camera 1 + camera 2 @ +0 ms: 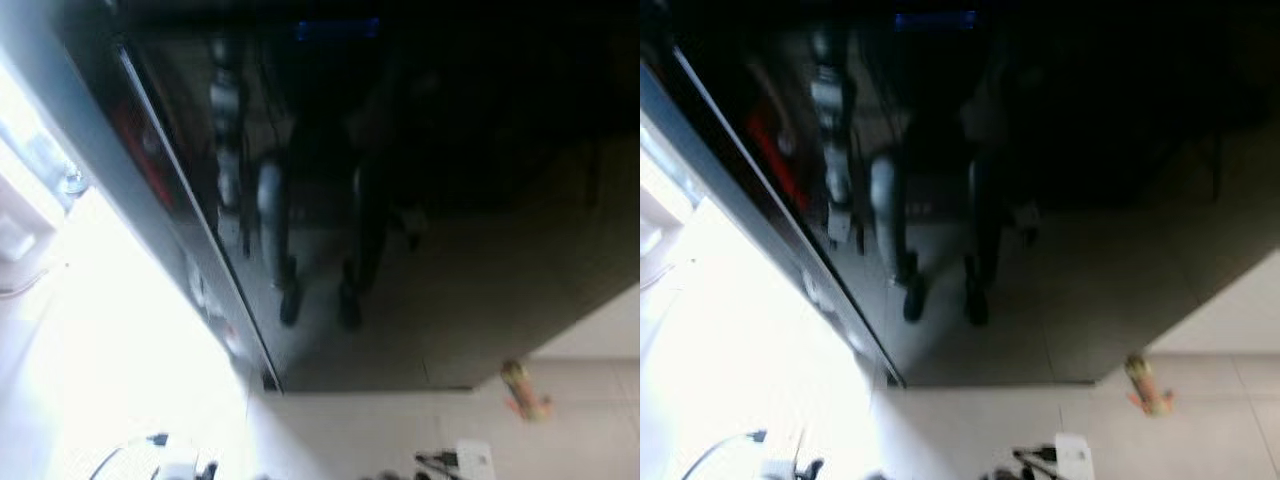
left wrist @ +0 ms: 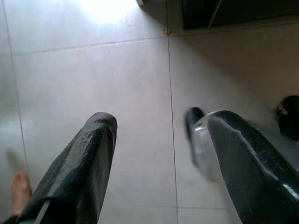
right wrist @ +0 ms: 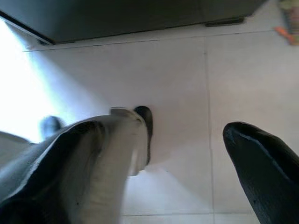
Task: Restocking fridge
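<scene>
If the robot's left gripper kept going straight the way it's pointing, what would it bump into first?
Probably the tiled floor. The left gripper points down at bare tiles, jaws open and empty. The robot's own foot sits just beside that line.

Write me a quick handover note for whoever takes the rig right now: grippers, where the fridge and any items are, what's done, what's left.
Left gripper: open, empty, pointing down at the tiled floor.
Right gripper: open, empty, also over the floor.
Fridge: directly ahead, its glossy dark front reflecting the robot. A dark door panel stands at its left, with very bright light beyond it.
Small orange-tipped object lies on the floor near the fridge's right corner; too blurred to identify.
Done: nothing can be confirmed.
Left: pick up stock and load the fridge; no stock is in hand.
</scene>
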{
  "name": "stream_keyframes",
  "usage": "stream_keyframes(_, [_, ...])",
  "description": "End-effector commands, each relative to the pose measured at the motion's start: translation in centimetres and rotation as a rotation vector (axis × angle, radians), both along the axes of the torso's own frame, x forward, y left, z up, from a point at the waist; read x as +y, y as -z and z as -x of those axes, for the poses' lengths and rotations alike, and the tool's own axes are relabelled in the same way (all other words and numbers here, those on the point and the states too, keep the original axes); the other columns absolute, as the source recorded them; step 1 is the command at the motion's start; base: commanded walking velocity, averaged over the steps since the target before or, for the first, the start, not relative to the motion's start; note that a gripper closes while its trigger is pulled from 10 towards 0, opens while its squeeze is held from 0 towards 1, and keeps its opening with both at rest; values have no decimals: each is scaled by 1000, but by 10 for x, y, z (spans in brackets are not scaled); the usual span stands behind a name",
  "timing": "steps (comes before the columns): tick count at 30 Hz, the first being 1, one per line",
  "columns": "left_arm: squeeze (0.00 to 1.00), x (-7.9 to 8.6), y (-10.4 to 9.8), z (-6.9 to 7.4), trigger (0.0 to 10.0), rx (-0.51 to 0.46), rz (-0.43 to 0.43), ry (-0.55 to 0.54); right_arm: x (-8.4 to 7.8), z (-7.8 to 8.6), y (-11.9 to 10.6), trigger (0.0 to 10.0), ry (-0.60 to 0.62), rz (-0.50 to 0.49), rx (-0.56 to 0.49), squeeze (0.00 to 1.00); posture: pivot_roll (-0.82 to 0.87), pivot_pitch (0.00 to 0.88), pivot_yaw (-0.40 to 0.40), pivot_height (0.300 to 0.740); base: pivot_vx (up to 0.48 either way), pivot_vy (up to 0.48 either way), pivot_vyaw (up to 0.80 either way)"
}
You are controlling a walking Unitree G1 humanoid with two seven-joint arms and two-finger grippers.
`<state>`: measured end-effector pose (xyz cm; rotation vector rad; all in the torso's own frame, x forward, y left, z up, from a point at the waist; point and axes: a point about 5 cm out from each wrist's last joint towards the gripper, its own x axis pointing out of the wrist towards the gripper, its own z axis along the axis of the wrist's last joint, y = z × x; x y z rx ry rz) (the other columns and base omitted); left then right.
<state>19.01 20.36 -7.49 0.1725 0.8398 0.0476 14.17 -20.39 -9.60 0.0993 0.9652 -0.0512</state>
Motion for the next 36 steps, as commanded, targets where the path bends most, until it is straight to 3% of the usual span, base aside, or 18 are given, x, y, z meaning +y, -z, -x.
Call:
stream_keyframes(1, [0, 8, 6, 13, 10000, 53, -17, -3, 7, 16, 7, 10000, 16, -23, 56, 0, -160, 197, -12, 740, 0, 341, 0])
stream_keyframes(24, [0, 9, 5, 12, 10000, 53, -15, -4, 7, 16, 7, 10000, 27, -11, 63, 0, -157, 194, -13, 740, 0, 333, 0])
stream_keyframes(36, [0, 9, 6, 13, 10000, 57, -18, 4, 7, 18, 8, 10000, 23, -14, 69, 0, -155, 200, -13, 740, 0, 0, 0])
